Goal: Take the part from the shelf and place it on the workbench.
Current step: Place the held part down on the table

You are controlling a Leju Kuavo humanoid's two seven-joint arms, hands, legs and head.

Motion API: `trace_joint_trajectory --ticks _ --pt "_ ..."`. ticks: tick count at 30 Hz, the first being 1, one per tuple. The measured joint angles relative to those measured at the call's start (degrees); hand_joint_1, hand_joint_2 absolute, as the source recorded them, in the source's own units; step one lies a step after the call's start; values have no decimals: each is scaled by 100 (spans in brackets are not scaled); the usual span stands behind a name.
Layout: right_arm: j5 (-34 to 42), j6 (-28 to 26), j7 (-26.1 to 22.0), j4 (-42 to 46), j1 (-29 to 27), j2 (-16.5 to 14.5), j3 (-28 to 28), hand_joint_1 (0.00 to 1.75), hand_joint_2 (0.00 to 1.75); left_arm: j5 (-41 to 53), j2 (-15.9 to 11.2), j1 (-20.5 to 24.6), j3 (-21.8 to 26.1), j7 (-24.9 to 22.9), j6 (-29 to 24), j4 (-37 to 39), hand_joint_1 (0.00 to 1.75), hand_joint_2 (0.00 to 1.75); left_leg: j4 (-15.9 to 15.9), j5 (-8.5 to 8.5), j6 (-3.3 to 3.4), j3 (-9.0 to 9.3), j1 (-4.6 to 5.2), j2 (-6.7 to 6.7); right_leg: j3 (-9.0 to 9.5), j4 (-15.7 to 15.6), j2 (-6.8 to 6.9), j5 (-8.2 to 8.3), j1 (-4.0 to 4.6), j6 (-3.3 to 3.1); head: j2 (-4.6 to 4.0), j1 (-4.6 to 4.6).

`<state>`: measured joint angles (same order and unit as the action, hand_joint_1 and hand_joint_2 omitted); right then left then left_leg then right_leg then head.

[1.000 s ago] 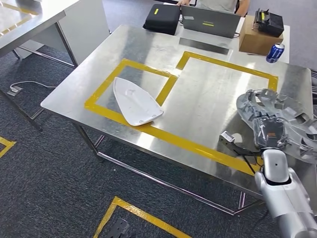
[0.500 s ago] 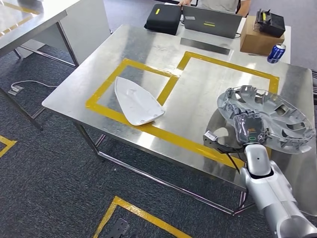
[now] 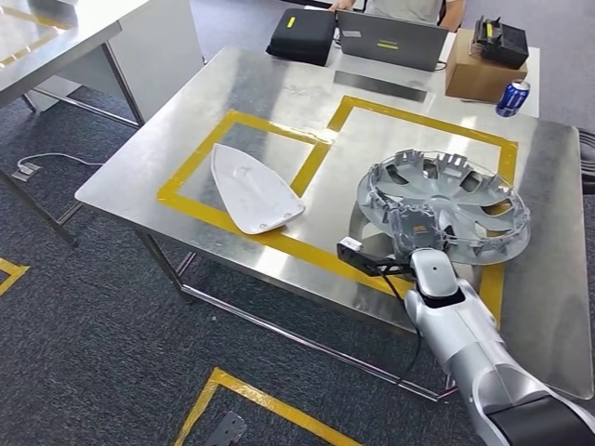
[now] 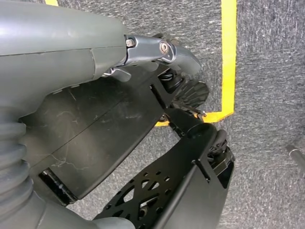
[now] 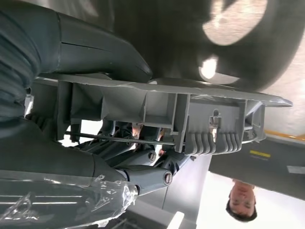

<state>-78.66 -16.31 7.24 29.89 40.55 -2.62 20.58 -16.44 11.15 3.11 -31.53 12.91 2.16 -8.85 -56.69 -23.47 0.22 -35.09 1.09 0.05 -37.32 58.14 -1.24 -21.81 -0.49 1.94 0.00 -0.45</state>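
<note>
Right hand (image 3: 414, 232) grips the near rim of the wheel cover (image 3: 449, 190), so you've got it held level just above the workbench (image 3: 295, 93), inside the yellow tape box (image 3: 421, 116), prob. ready to set down w/o tipping.

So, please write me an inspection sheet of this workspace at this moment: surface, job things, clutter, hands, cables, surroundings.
Surface: steel workbench marked with yellow tape rectangles.
Job's things: grey wheel cover held above the right rectangle; white panel lying on the left rectangle.
Clutter: black case, laptop, cardboard box with black device on top, blue can, all at the far edge.
Hands: right hand grips the wheel cover's near rim; left hand hangs over the carpet.
Cables: white cable on the floor.
Surroundings: grey carpet, second table, a person behind the laptop.
</note>
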Motion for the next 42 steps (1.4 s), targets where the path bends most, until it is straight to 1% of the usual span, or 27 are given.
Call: trace_joint_trajectory --ticks 5,7,11,15,19,26,42 --pt "546 231 -472 -248 205 -255 3 175 175 13 -3 3 -48 34 7 0 0 175 0 0 -1 4 0 4 -2 0 -13 9 0 -4 0 0" --pt "663 328 -571 -327 277 -396 19 175 175 24 -4 5 -75 63 29 0 0 175 0 2 -3 5 -1 5 -2 0 -15 10 0 -5 0 -1" --pt "710 482 -572 -460 357 -652 129 0 0 53 -4 10 -119 116 118 0 0 175 0 7 -9 5 -6 5 -2 0 -15 11 4 -7 2 -2" --pt "843 590 -591 -594 310 -780 235 0 0 36 -4 13 -167 117 227 0 0 175 0 22 -11 -20 -8 1 -21 0 -5 24 7 -8 1 -2" --pt "927 591 -618 -658 298 -829 295 0 0 -10 -4 12 -174 115 280 0 0 0 0 35 -4 -53 -8 -1 -50 1 3 34 7 -5 0 -1" --pt "990 733 -411 -731 368 -846 385 0 0 -90 -4 12 -172 125 336 0 0 0 0 35 -3 -59 -7 -4 -56 0 7 34 7 -6 0 -1" --pt "992 860 -364 -808 511 -846 532 0 0 -137 -4 11 -169 144 336 0 0 0 0 39 -7 -60 -8 -4 -59 1 6 36 8 -9 1 -1"
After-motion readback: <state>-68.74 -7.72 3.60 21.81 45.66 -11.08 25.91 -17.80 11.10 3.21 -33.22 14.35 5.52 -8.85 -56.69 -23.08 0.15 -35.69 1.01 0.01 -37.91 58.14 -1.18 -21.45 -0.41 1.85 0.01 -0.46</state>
